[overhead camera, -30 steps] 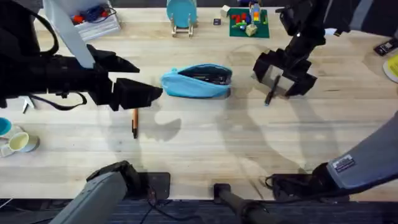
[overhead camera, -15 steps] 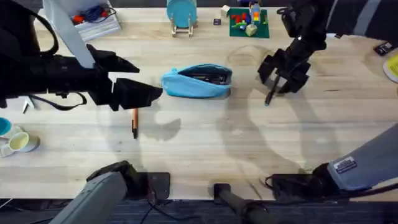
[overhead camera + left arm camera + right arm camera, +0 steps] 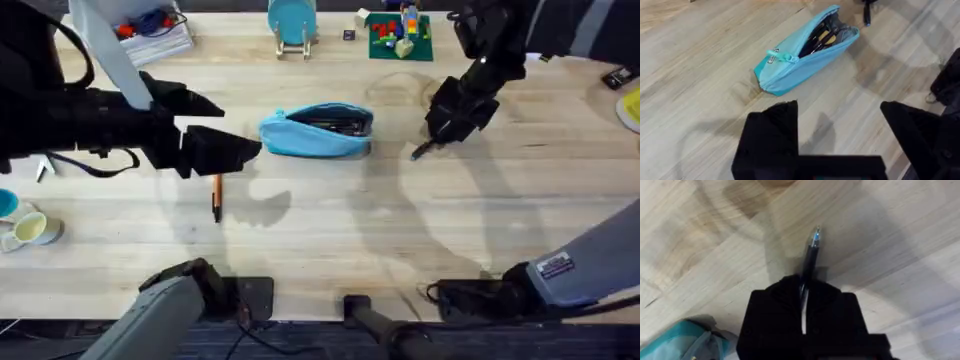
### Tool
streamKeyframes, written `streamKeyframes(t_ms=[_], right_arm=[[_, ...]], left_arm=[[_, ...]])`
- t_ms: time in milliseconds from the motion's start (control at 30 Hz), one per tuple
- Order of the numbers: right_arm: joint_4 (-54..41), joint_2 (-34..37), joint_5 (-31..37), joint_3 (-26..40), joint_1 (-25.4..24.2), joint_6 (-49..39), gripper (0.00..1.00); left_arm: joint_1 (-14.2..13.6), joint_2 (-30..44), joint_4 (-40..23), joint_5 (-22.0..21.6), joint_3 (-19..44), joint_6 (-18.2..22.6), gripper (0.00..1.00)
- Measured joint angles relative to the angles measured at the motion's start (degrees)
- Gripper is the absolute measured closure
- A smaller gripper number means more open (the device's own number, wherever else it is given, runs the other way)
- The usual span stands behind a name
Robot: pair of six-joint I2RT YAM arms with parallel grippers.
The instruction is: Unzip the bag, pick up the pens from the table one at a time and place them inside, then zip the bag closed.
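Note:
The light blue bag (image 3: 317, 131) lies unzipped mid-table, with dark items showing in its mouth (image 3: 822, 35). On the table in front of my left gripper (image 3: 240, 128) lies an orange pen (image 3: 216, 197) with a black tip. That gripper hovers left of the bag, its black fingers (image 3: 771, 140) spread open and empty. Right of the bag, my right gripper (image 3: 447, 125) is shut on a dark pen (image 3: 424, 148), which slants down toward the table. The right wrist view shows the dark pen (image 3: 811, 257) sticking out between the closed fingers (image 3: 775, 305), with a corner of the bag (image 3: 682, 339) nearby.
Along the far edge stand a light-blue disc on a wooden stand (image 3: 291, 22), a green plate with toy bricks (image 3: 400, 35) and a white tray (image 3: 150, 38). A cup (image 3: 30, 230) sits at the left edge. Bare tabletop (image 3: 400, 230) stretches in front of the bag.
My right gripper has turned and shifted slightly, and the dark pen it holds now slants toward the bag instead of lying nearly straight on the table between the open fingers. The left arm, bag and orange pen have not moved.

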Motion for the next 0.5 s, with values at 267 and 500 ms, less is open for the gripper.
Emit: streamKeyframes(t_ms=[267,500], right_arm=[[0.0,-0.1,0.0,0.0,0.0,-0.4,0.967],[0.2,-0.6,0.0,-0.2,0.0,-2.6,0.967]], left_arm=[[0.0,0.0,0.0,0.0,0.0,0.0,0.007],[0.0,0.0,0.0,0.0,0.0,0.0,0.008]])
